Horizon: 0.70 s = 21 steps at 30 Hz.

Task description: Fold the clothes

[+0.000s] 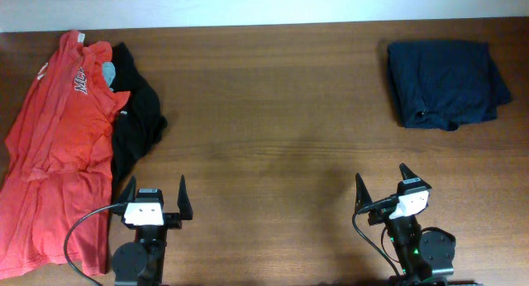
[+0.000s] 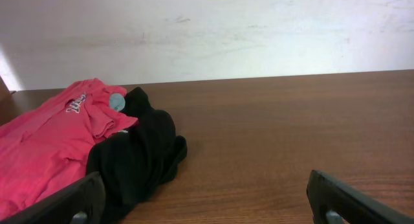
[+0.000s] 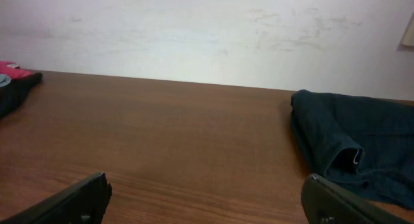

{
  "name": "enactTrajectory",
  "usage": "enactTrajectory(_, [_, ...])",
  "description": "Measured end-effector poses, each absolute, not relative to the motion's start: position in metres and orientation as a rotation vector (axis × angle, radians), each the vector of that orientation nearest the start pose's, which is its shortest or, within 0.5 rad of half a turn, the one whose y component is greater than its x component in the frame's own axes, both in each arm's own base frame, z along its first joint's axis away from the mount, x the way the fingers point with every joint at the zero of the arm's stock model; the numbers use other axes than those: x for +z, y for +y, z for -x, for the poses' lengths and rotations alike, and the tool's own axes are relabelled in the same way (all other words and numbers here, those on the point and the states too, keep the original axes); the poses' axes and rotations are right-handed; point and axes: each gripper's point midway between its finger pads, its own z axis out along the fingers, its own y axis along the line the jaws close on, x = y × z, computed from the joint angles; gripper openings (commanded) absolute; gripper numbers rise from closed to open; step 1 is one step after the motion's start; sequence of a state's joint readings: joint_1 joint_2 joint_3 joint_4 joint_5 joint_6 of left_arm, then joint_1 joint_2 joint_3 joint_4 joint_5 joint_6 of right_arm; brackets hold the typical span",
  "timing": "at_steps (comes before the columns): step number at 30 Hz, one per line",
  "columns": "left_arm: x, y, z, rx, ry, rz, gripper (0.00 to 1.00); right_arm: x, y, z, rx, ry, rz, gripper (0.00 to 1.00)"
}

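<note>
- Table (image 1: 273, 112): brown wood, its far edge against a pale wall.
- Orange shirts (image 1: 58, 145): spread along the left edge, far to near.
- Navy piece (image 1: 446, 83): bundled far right.
- Black garment (image 1: 136, 125): touching the shirts' right side, a grey scrap (image 1: 108, 71) between them.
- Left gripper (image 1: 156, 191): near edge, just right of the shirts, fingers spread, grasping nothing.
- Right gripper (image 1: 381, 177): near edge, well apart from all the clothes, fingers spread, grasping nothing.

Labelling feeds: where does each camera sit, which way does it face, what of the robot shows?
Overhead: above the table, looking straight down; left tool and right tool show at the near edge.
Left wrist: low behind the left tool, facing the back wall, orange-red shirts and black garment; own fingers show.
Right wrist: low, facing the back wall, navy garment; own fingers show.
Shared: overhead and left wrist both show the orange-red shirts.
</note>
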<state>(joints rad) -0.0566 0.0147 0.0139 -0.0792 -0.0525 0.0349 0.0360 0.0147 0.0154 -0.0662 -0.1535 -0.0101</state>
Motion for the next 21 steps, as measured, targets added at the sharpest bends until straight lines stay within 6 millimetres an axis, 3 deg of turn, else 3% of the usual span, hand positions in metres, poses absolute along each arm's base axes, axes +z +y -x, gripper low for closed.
enactTrajectory(10, [0.159, -0.005, -0.246, 0.027, 1.645, -0.035, 0.99, 0.162, 0.035, -0.243, 0.145, 1.629, 0.156, 0.99])
enactTrajectory(21, [0.191, -0.006, -0.247, 0.019, 1.515, -0.031, 0.99, 0.166, 0.035, -0.243, 0.187, 1.617, 0.112, 0.99])
